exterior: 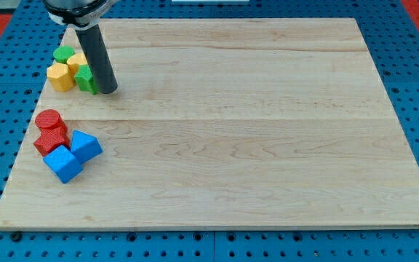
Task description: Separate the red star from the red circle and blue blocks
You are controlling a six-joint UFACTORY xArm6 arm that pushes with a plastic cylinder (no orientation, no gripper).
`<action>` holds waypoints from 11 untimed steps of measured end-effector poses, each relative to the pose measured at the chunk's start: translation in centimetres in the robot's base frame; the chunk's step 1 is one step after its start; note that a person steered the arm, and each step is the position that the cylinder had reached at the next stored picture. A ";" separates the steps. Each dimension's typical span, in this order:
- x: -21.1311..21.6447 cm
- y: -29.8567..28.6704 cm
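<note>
Board: a pale wooden board (253, 131) lies on a blue pegboard table (413, 87); all the blocks sit on the board's left part, as seen in the view.
Red star: the red star (50, 140) lies in the lower-left cluster, touching the red circle (49, 119) just above it and the blue blocks on its lower right.
Blue blocks: two, a blue cube-like block (64, 164) at the cluster's bottom and a blue angular block (86, 145) to its upper right, touching each other.
Upper cluster: two yellow blocks (62, 76) (76, 61) and two green blocks (65, 53) (86, 78), packed together near the board's top left corner; shapes are hard to make out.
Counts: two red, two blue, two yellow, two green; eight in all.
Tip: the rod's tip (107, 91) rests on the board, touching the right side of the lower green block, well apart from the red star.
Claw: the arm carries a plain rod, with no jaws to open or close.
Writing: no readable writing.
</note>
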State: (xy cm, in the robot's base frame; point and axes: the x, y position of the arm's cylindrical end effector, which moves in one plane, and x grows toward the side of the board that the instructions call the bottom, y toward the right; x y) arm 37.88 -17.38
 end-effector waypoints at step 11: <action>4.1 3.4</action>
State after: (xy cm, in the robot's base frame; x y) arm 41.99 -14.02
